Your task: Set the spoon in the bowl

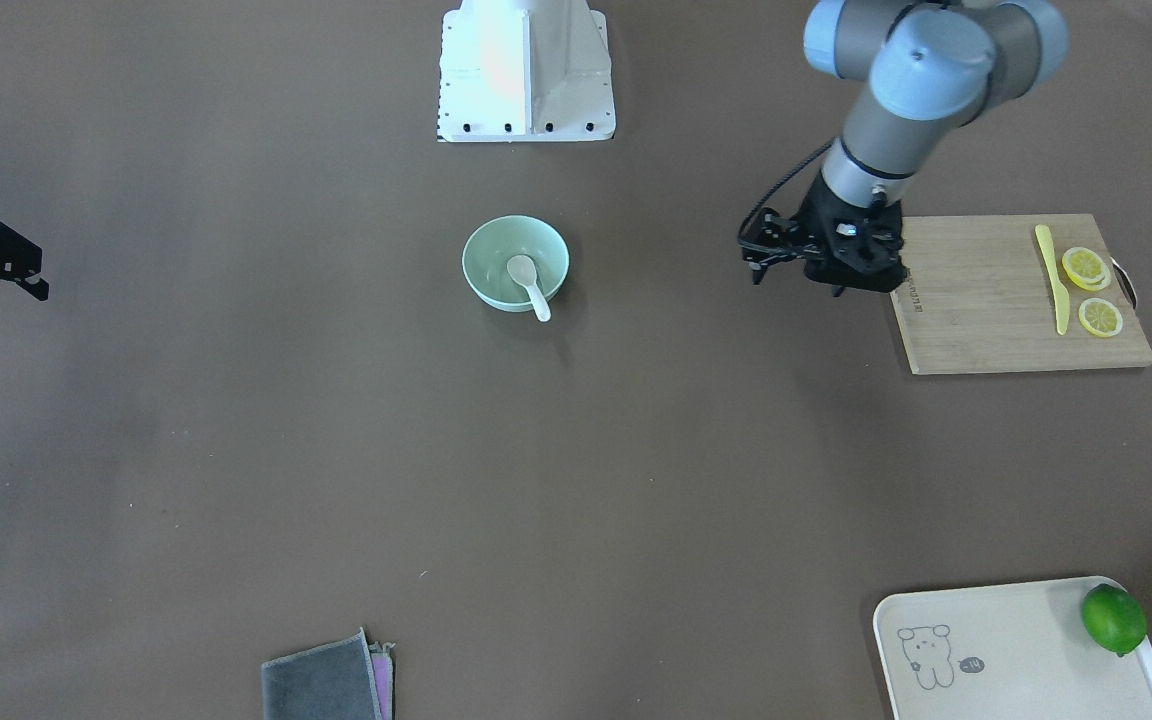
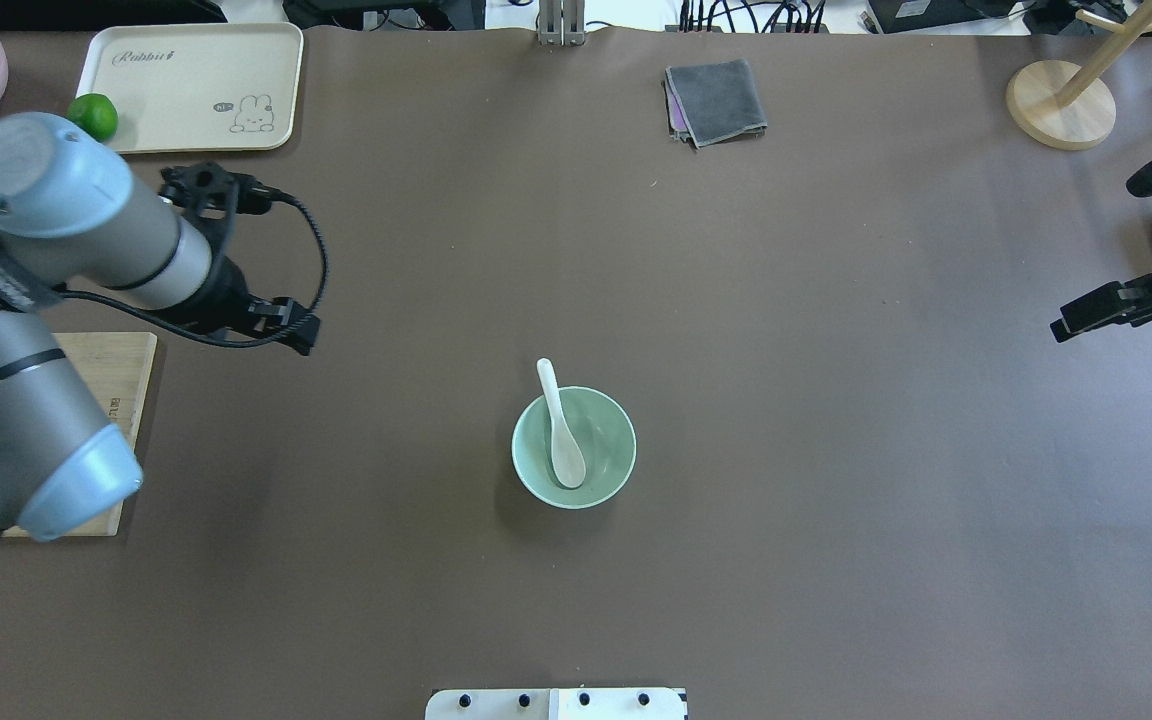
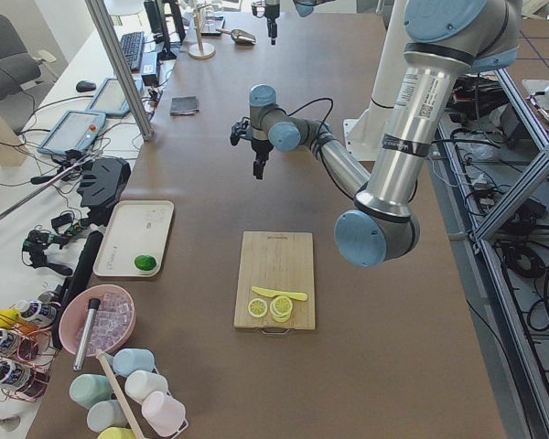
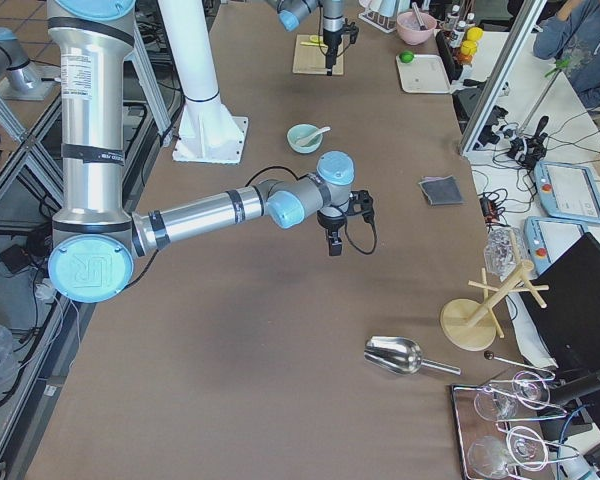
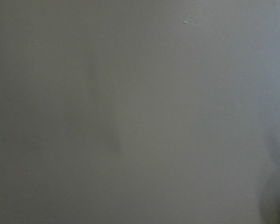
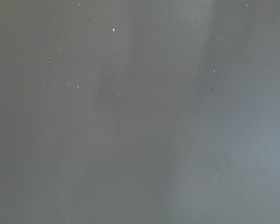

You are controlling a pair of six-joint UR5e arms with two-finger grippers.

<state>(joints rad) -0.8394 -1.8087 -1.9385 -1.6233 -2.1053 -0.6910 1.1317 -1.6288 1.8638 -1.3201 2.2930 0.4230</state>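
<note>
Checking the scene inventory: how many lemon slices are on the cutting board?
3, all on the cutting board beside the yellow knife: the top slice overlaps the second slice, and the third slice lies apart. Another could be hidden under the overlapping pair.

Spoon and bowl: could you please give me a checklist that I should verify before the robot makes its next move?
1. Spoon in bowl: ok; the scoop lies inside and the handle leans over the rim.
2. Bowl upright: ok.
3. Left gripper apart from spoon: ok; it is far to one side, near the cutting board.
4. Right gripper apart from spoon: ok; it is far on the opposite side.
5. Jaws open or shut: open on both grippers.
</note>
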